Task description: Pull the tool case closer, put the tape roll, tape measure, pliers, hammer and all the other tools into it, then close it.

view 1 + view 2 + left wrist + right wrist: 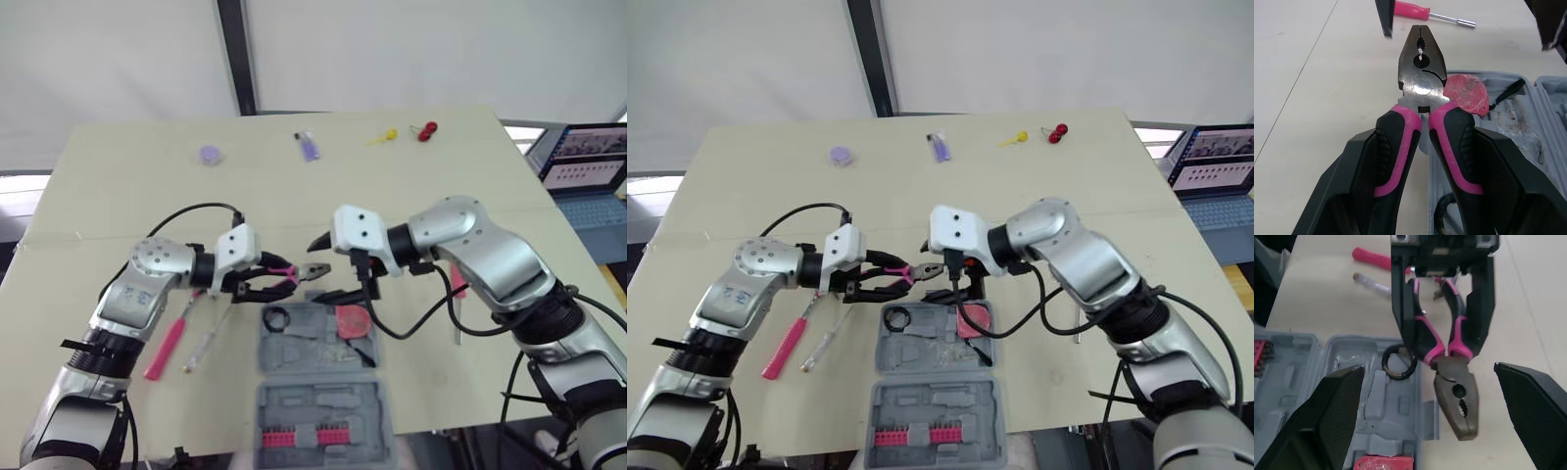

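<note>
At the lower left of the head view a pink-handled tool (168, 345) and a clear-handled screwdriver (206, 348) lie side by side on the worktop (118, 196), outside the tool case (294, 351). Just right of them the left gripper (279, 279) is clenched on both pink-and-black handles of the pliers (312, 272), which it holds above the worktop with their nose pointing toward frame centre.

The case lies open at lower centre, with the tape roll (275, 317) and the red tape measure (353, 319) already in its upper half. The right gripper (335, 259) hangs released, its fingers spread wide on either side of the pliers' nose and not touching it.

This looks like either a hand-over or a direct drop into the case. If it is a hand-over, the right gripper should close squarely on the steel head before the left lets go. If it is a drop, turn the pliers to match a free recess, keep the nose off the tape measure, lower them flat and then open.

Which recess suits the pliers is hard to read. At centre right, a pink-and-metal tool (457, 294) is mostly hidden behind the right arm, and I cannot tell whether it is the hammer. The small bits (308, 147) along the upper edge are too small to name.
</note>
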`<move>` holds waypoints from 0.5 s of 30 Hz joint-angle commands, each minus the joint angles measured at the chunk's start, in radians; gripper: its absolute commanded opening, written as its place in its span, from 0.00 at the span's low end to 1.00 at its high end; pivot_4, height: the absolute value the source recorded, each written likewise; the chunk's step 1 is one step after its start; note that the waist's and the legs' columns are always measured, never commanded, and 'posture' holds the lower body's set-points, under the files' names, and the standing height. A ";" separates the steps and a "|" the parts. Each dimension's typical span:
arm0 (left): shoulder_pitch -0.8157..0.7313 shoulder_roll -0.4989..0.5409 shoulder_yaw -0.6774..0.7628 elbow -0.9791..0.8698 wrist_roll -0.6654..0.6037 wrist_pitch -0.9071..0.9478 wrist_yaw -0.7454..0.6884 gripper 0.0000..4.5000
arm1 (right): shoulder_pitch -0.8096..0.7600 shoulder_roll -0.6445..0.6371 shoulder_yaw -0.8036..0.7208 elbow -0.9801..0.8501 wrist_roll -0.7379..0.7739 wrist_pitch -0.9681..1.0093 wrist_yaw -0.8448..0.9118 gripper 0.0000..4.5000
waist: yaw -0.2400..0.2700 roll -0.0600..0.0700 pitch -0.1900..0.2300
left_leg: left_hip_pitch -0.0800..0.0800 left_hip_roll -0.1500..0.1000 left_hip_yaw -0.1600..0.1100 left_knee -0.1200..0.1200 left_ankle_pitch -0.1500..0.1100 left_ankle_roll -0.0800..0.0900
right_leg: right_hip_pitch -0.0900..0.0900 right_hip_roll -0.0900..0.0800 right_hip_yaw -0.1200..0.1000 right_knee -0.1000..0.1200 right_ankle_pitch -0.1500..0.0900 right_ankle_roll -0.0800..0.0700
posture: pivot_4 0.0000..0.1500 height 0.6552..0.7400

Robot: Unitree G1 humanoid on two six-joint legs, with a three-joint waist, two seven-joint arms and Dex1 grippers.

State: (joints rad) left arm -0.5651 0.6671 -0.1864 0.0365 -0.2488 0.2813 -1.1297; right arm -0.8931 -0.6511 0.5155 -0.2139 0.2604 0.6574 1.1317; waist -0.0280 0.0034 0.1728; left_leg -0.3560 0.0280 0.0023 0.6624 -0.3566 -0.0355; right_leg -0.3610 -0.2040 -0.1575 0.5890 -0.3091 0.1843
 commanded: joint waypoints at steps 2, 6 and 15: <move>-0.012 -0.009 -0.002 -0.068 -0.004 0.012 -0.003 0.54 | -0.012 0.006 0.029 -0.009 -0.064 0.007 0.005 1.00 | 0.001 0.000 0.000 | 0.000 0.000 0.000 0.000 0.000 0.000 | 0.000 0.000 0.000 0.000 0.000 0.000 | 1.00 1.00; 0.007 -0.002 -0.011 -0.099 -0.003 0.030 -0.008 0.54 | -0.013 0.024 0.037 0.003 -0.092 -0.001 0.013 1.00 | 0.001 0.000 0.000 | -0.001 0.000 0.000 0.001 0.000 0.000 | 0.000 0.000 0.000 0.000 0.000 0.000 | 1.00 1.00; 0.029 -0.006 -0.017 -0.130 0.007 0.041 0.004 0.54 | -0.017 0.049 0.047 0.036 -0.140 -0.023 0.038 0.94 | 0.002 0.000 0.000 | -0.001 0.000 0.000 0.001 0.000 0.000 | 0.000 0.000 0.000 0.000 0.000 0.000 | 1.00 1.00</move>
State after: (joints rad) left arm -0.5374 0.6613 -0.2087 -0.0466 -0.2379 0.3286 -1.1263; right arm -0.8931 -0.6047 0.5762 -0.1660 0.1331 0.6518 1.1574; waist -0.0260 0.0034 0.1728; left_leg -0.3565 0.0281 0.0021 0.6635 -0.3566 -0.0355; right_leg -0.3608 -0.2040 -0.1573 0.5891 -0.3090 0.1841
